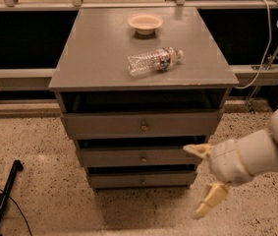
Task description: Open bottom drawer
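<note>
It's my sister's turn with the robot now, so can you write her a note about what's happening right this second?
Gripper: open, fingers spread, holding nothing, low by the right front of the cabinet.
Bottom drawer: shut; its knob is not gripped.
On top: a bottle lying on its side and a bowl, not part of the job.
Done: nothing yet.
Left: bring the fingers to the knob, grip it, and pull the drawer out.
</note>
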You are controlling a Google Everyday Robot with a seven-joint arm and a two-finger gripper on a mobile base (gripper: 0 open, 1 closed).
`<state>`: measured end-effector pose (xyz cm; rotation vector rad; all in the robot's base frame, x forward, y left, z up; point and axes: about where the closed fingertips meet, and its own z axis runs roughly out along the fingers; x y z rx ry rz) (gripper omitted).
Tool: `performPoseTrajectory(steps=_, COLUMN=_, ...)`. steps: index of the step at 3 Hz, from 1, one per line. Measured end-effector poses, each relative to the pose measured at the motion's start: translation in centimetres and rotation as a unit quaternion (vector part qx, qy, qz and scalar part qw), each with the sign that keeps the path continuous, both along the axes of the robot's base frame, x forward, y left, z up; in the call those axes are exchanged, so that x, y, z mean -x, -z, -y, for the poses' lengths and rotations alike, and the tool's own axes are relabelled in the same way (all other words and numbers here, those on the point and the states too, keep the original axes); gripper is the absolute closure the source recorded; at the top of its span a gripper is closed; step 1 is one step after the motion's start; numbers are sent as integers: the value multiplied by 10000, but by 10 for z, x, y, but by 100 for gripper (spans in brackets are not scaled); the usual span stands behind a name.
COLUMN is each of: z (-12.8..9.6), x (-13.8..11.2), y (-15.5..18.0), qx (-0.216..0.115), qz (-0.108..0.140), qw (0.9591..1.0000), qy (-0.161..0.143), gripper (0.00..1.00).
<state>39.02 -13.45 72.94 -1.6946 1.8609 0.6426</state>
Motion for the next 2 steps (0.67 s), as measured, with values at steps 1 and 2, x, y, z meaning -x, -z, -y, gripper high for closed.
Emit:
performPoseTrajectory(steps=1, z=-34, x=4, y=113, qx=-433, qz=-70, qw=9989, qy=-140, gripper=0)
performPoseTrajectory(steps=2, z=-32, x=-5, y=112, qx=-419, qz=14, qw=9991, qy=4, gripper=0)
